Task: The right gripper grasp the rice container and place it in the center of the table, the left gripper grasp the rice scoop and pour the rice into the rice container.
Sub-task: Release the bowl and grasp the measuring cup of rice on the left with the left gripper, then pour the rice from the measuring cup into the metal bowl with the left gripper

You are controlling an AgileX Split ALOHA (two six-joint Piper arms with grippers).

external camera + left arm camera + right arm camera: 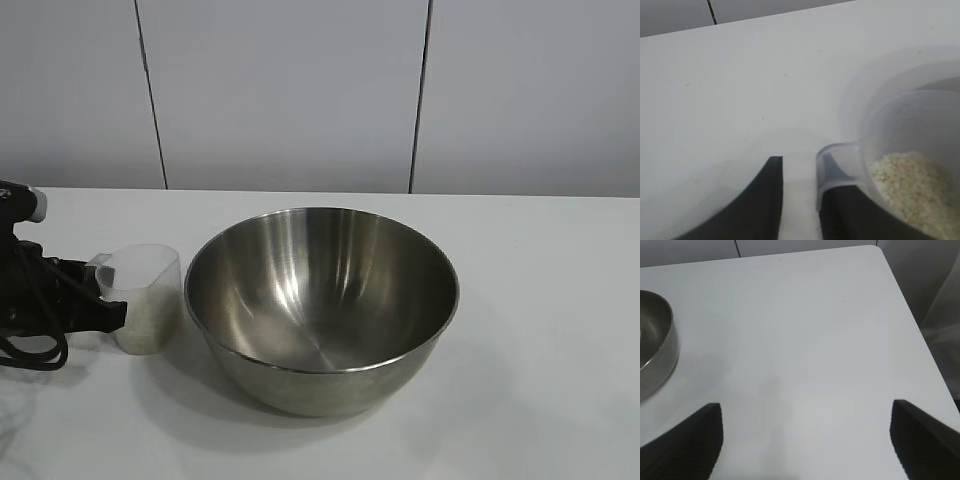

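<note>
A pale grey panelled wall with two dark vertical seams stands behind the tabletop.

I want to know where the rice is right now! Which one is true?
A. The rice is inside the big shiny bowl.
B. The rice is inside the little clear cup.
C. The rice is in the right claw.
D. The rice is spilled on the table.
B. The rice lies inside the rice scoop, at whose handle the left gripper sits, while the rice container beside it looks empty.
</note>
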